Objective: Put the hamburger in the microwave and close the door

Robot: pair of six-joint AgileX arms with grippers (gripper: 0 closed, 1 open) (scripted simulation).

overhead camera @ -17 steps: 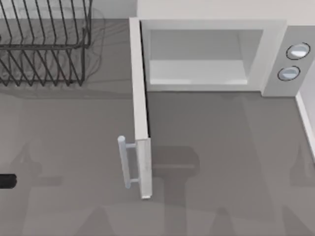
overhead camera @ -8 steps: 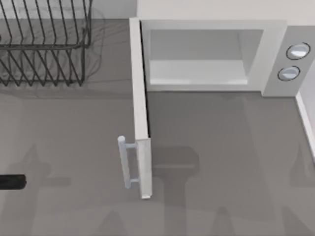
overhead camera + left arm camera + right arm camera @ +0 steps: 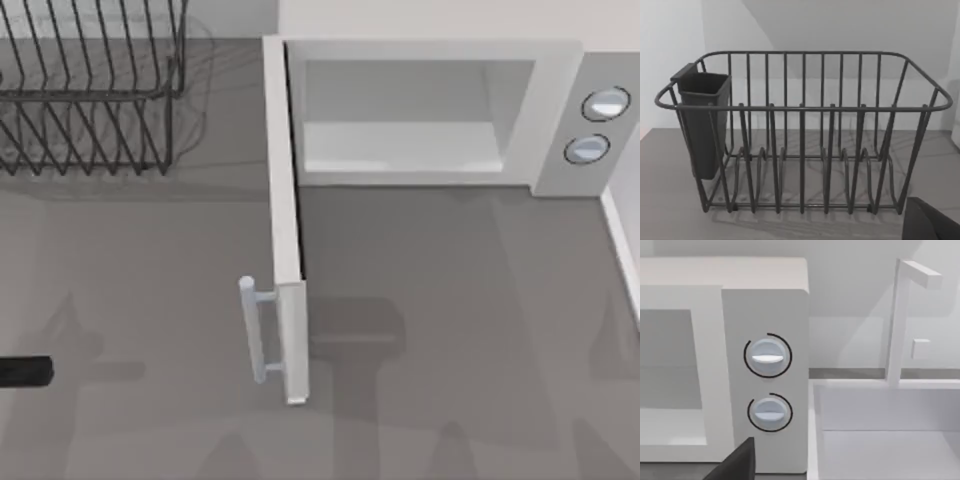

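white-grey and boxy, the microwave [image 3: 440, 110] sits at the far side of the table [image 3: 450, 300], right of centre in the top view, with its cavity open and bare. its two round silvery-blue dials [image 3: 597, 123] stand one above the other on the panel at its right end; the right wrist view faces the same dials [image 3: 768, 383] from close by. the door [image 3: 285, 220] is swung fully out, edge-on from above, reaching from the microwave's left front corner toward the near edge of the table. its pale bar handle [image 3: 253, 328] sits on the door's left face near the free end.

black wire makes up the dish rack [image 3: 90, 85] at the far left of the table, well apart from the microwave. the left wrist view looks straight at this rack [image 3: 802, 135], which carries a dark cup-like holder [image 3: 704, 122] hung on one end.

a dark stub of the left arm [image 3: 25, 372] pokes in at the left edge of the top view, low over the table. i cannot tell whether either arm's jaws are released or clenched. a white sink-like basin [image 3: 885, 435] with a tall white faucet [image 3: 905, 320] lies just beside the microwave's dial end. the hamburger's whereabouts cannot be told.
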